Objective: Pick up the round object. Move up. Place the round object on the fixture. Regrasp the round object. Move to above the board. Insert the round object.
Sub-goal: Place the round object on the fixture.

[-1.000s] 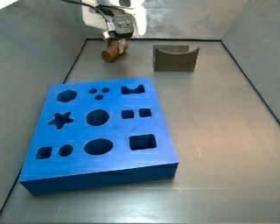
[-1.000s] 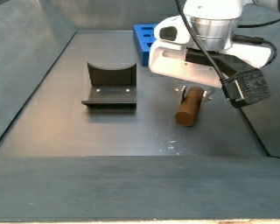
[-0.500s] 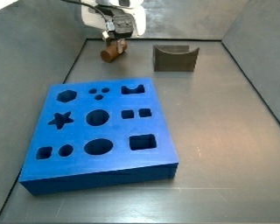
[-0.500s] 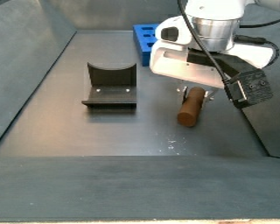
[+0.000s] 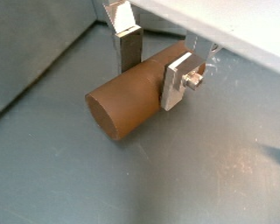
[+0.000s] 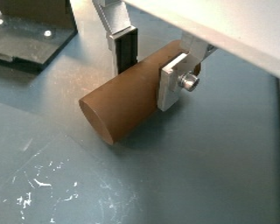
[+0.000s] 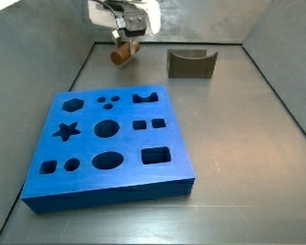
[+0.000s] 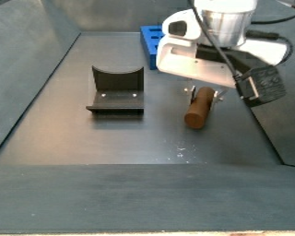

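The pincer [image 6: 149, 63] is clenched across the middle of the brown peg [image 6: 129, 98], held just above the floor near the back wall. Lift it straight up, keeping it level, before carrying it toward the fixture [image 8: 115, 90].

A close view of the pincer [image 5: 154, 59] clamped on the round object [image 5: 133, 94] — a stubby brown cylinder lying on its side. One silver finger [image 5: 177, 81] presses its near flank; the other, with a dark pad, stands behind it. The cylinder's flat circular end faces the camera, over a scuffed grey floor [image 5: 60, 175].
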